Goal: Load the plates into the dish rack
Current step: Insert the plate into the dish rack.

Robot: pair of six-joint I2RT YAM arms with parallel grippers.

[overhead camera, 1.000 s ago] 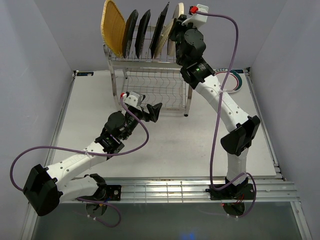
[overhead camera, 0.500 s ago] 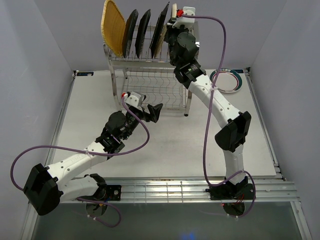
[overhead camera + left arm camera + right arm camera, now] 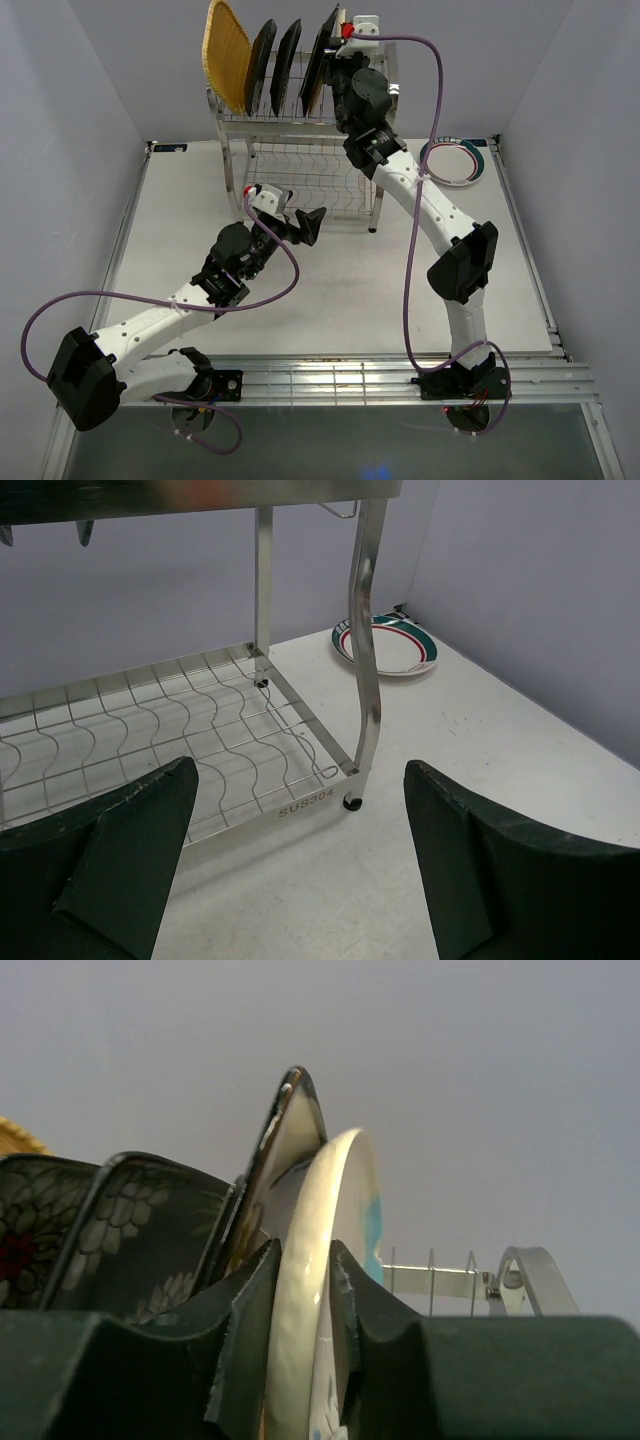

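Letting go of the cream-blue plate (image 3: 335,1190) on edge, right claw (image 3: 300,1270) leaves it upright at top tier of the dish rack (image 3: 300,185), beside black plates (image 3: 140,1230); left claw (image 3: 300,820) gapes empty nr lower shelf. Teal-rimmed plate (image 3: 456,160) lies flat on tabletop (image 3: 330,300), nearer rt arm

The overhead view hangs above and behind both arm bases, facing the far wall. It sits back enough to take in the whole table (image 3: 350,295) and the dish rack (image 3: 300,150) at the far edge.

The left wrist view sits well above the tabletop, close to the rack's near right corner. It looks far and rightward between the fingers of the left gripper (image 3: 300,825). It shares the lower shelf (image 3: 150,730) and the teal-rimmed plate (image 3: 388,646) with the overhead view.

The right wrist view is pressed up against the cream-blue plate (image 3: 340,1190) on the top tier, tilted upward. It shares that plate and the black plates (image 3: 130,1225) with the overhead view.
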